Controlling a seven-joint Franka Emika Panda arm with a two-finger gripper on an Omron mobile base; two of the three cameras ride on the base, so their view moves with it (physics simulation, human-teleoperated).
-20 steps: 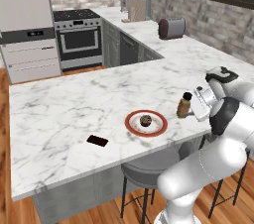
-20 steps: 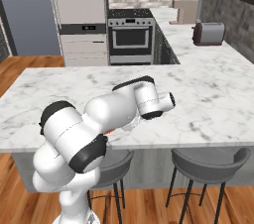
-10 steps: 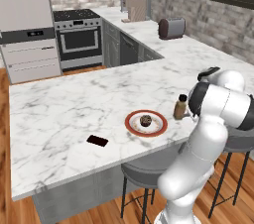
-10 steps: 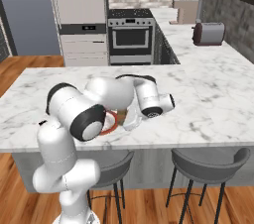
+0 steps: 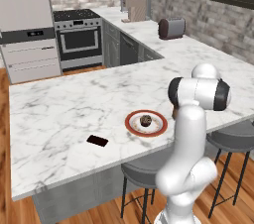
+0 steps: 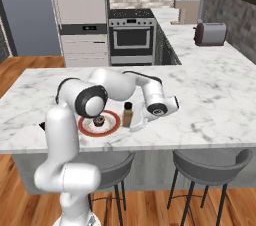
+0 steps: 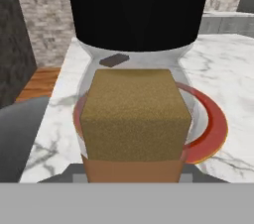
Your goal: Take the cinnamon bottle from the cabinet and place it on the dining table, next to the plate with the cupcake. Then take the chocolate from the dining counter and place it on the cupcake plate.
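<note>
The cinnamon bottle [image 6: 128, 114], amber with a black cap, stands upright on the marble dining table [image 6: 215, 115] just right of the plate [image 6: 85, 126]. My gripper [image 6: 133, 122] is shut on its lower body from the right. In the hand view the cinnamon bottle [image 7: 136, 114] looms close, with the plate's [image 7: 214, 130] red rim behind it. The cupcake [image 5: 145, 120] sits in the middle of the plate [image 5: 146, 130]. The chocolate [image 5: 97, 140] lies flat on the dining counter [image 5: 59, 109] left of the plate, near the front edge. My arm hides most of the bottle in the left base view.
Dark bar stools [image 6: 210, 157] stand under the counter's near edge. A toaster [image 5: 171, 28] and a knife block [image 5: 136, 9] sit on the far counter, with the stove [image 5: 78, 37] to their left. My elbow [image 6: 82, 97] arches over the plate's left side.
The arm has swung round while the bottle has barely shifted, close beside the plate. The grip has stayed shut on it. Plate, cupcake and chocolate have not moved.
</note>
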